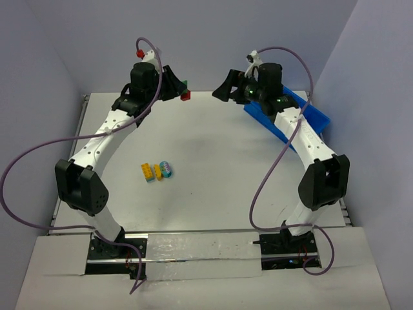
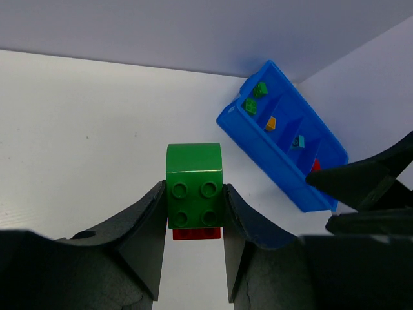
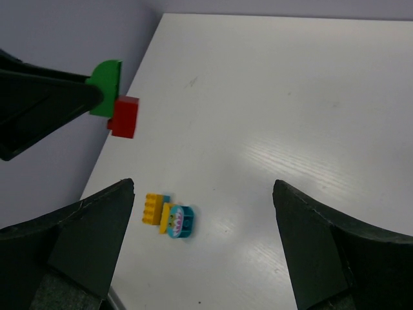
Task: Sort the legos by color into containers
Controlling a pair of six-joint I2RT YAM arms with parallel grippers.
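The left pincer (image 1: 175, 82), upper left of the overhead frame, clenches a rounded green plastic brick (image 2: 193, 184) with a small red brick (image 2: 197, 233) stuck to it, held aloft, probably so the two can be pulled apart. Right of it, the right pincer (image 1: 227, 89) gapes empty near the pair. The blue divided plastic bin (image 1: 315, 116) lies upper right.

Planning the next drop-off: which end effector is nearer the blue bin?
Right. The right end effector hangs open beside the blue bin; the left end effector, shut on a green-and-red brick pair, sits farther left.
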